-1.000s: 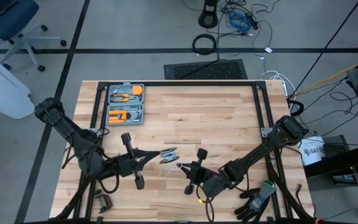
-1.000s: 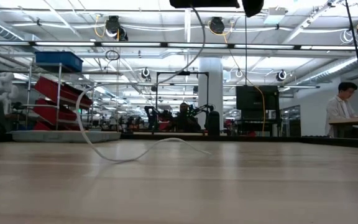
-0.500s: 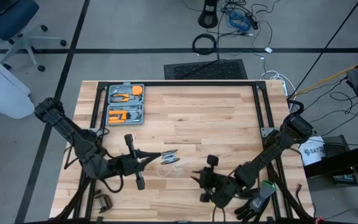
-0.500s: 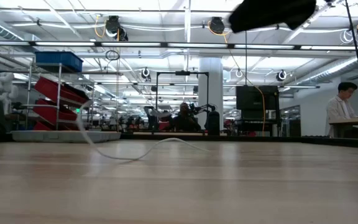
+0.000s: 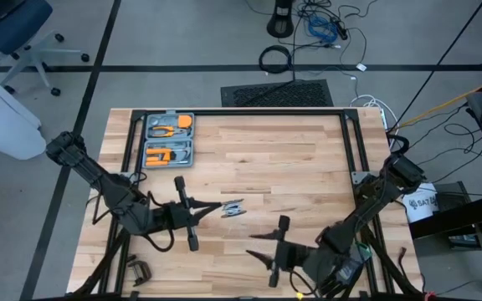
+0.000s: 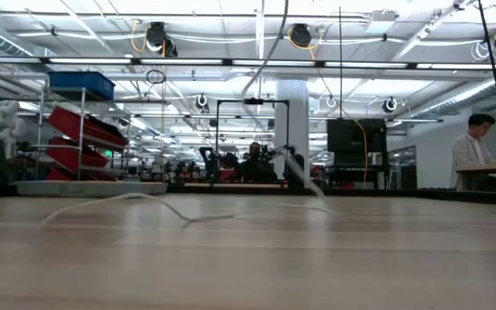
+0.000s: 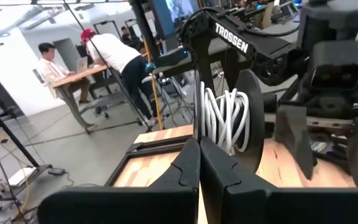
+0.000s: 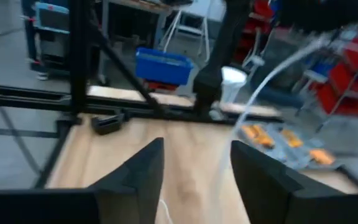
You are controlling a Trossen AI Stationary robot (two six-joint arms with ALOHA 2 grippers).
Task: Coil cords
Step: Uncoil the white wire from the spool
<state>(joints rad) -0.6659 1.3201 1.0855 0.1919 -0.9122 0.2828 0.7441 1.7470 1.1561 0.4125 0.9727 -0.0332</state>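
Claws first: my left claw [image 5: 203,208] is stretched high over the wooden surface [image 5: 308,159], near its front edge and a little left of the middle, with the arm folded back toward the front-left corner. In my left wrist view its two dark fingers [image 7: 185,168] are pressed together, and the reel [image 7: 229,121] stands right at their tips; I cannot tell if the tips pinch it. This reel is two thin round black discs with glossy white cord [image 7: 222,118] wound between them in smooth loops. From above, the reel [image 5: 233,208] sits just beside the left claw's tips. In the low view a loose part of the cord [image 6: 188,215] lies in soft waves on the wood. My right claw [image 5: 260,249] is near the front edge, right of the middle, with fingers [image 8: 135,174] spread apart and holding nothing.
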